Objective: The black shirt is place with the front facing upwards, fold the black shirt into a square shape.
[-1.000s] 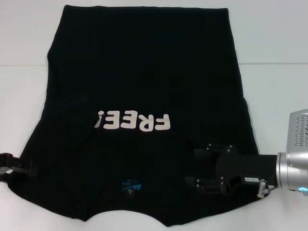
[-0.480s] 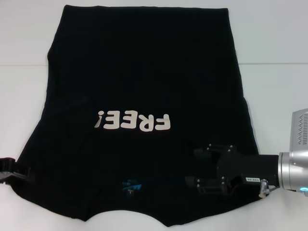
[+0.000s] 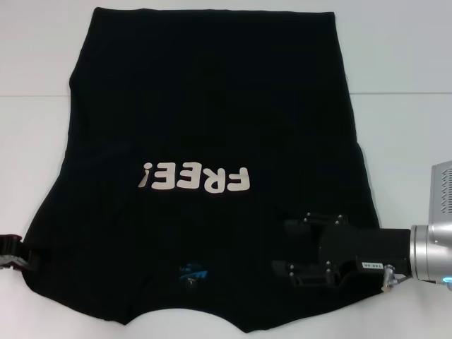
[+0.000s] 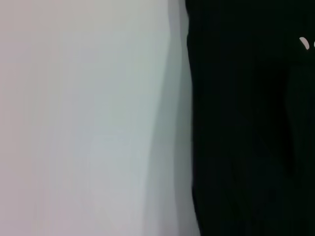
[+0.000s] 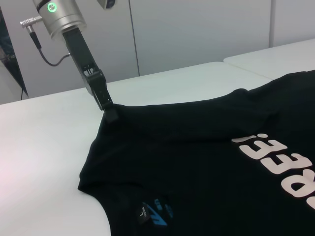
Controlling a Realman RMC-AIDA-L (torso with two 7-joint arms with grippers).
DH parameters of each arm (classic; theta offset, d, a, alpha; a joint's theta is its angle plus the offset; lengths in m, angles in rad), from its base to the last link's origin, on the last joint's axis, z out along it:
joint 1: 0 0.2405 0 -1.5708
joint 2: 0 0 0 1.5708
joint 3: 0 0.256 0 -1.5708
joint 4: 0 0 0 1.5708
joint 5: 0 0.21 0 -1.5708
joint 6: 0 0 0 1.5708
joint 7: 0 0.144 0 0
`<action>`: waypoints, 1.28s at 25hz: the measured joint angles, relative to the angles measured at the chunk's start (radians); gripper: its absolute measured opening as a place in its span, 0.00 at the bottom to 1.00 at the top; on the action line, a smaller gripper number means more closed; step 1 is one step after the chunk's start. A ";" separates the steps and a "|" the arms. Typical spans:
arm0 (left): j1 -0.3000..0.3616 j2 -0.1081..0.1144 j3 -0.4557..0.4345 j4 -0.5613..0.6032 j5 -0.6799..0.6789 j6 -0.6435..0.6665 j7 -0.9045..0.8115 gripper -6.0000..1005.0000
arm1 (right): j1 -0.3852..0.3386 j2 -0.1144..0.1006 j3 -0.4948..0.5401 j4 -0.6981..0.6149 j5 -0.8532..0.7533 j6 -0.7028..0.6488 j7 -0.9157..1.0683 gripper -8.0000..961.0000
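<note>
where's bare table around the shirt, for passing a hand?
Bare white table flanks the black shirt left, right and beyond its far hem. Crowded near the collar: left gripper at the left sleeve edge, right gripper over the right shoulder.

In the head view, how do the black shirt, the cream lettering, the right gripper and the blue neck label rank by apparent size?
Largest to smallest:
1. black shirt
2. right gripper
3. cream lettering
4. blue neck label
</note>
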 joint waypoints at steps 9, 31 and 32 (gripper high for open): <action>0.000 0.000 0.001 -0.007 0.002 0.005 0.006 0.09 | -0.003 -0.002 0.000 -0.005 0.006 -0.006 0.018 0.88; -0.012 0.015 -0.010 0.000 -0.029 0.019 0.077 0.03 | 0.066 -0.118 0.086 -0.598 -0.566 -0.437 1.386 0.87; -0.013 0.015 -0.010 0.000 -0.029 0.019 0.078 0.03 | 0.070 -0.116 0.085 -0.597 -0.582 -0.442 1.395 0.87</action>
